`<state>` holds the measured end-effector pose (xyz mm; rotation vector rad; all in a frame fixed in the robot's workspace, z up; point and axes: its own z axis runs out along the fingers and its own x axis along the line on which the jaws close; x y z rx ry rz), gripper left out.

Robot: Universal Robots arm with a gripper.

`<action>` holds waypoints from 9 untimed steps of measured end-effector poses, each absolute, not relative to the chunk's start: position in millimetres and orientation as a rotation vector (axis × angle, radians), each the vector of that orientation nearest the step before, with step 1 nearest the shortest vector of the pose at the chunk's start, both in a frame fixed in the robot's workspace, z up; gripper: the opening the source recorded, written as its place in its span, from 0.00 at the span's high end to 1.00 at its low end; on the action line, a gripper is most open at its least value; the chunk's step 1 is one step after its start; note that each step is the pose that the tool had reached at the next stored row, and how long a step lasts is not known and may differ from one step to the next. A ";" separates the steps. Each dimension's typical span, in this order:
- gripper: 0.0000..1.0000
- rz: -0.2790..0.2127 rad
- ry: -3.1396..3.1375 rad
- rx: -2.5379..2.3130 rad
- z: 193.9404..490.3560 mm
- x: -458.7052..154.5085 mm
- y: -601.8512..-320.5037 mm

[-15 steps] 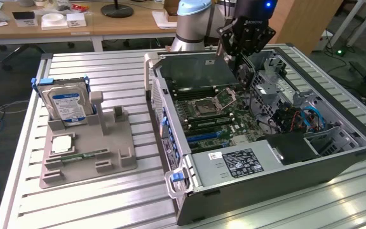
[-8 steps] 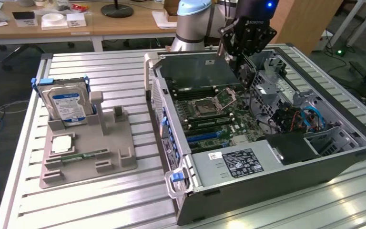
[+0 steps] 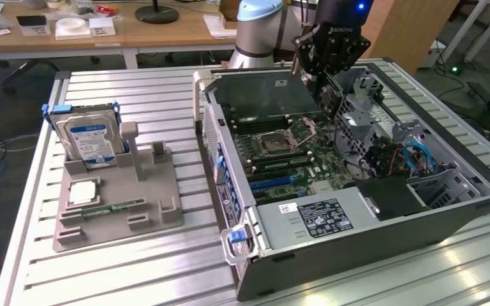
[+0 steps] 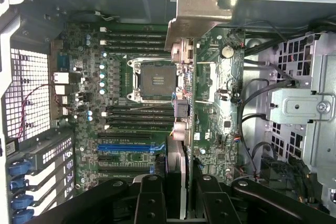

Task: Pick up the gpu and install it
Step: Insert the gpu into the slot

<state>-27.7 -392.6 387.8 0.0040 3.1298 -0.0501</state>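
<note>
Gripper [image 4: 176, 195] clenched the gpu [image 4: 184, 93] edge-on above the motherboard [image 4: 131, 51] in the open case [image 3: 449, 210]; seating it well, I judged, meant keeping it upright and squared to the blue slot [image 4: 124, 147].

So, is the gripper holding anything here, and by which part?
Yes: the gripper clamps the gpu by the end opposite its metal bracket, over the open computer case.

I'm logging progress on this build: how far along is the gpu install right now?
Done: the gpu is picked up, clamped in the gripper. In hand: it hangs over the open computer case, above the motherboard. Left: it is not yet seated, and the blue expansion slot has no card in it.
</note>
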 end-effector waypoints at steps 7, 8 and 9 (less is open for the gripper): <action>0.73 -0.049 3.127 -0.094 387.7 -27.7 -392.6; 0.73 -0.049 3.126 -0.122 387.7 -27.7 -392.6; 0.73 -0.049 3.125 -0.150 387.6 -27.7 -392.6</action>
